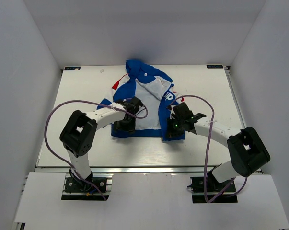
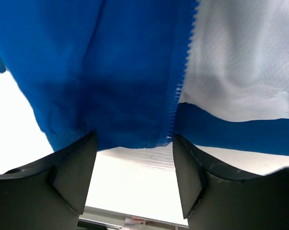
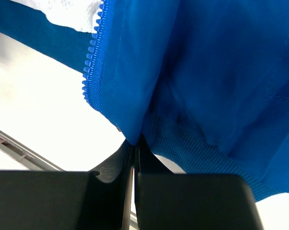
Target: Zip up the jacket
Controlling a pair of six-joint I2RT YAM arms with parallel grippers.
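Along the jacket (image 1: 145,98) hem, your right jaws clench fabric beside the zipper teeth (image 3: 92,50). Your left jaws stand released astride the opposite edge; close them squarely.

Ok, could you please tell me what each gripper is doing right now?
Left gripper: open, gripping nothing.
Right gripper: shut on the jacket hem.

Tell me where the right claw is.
In the top view the right claw sits right of centre, shut on the lower hem of the jacket beside the zipper teeth, across from the left claw.
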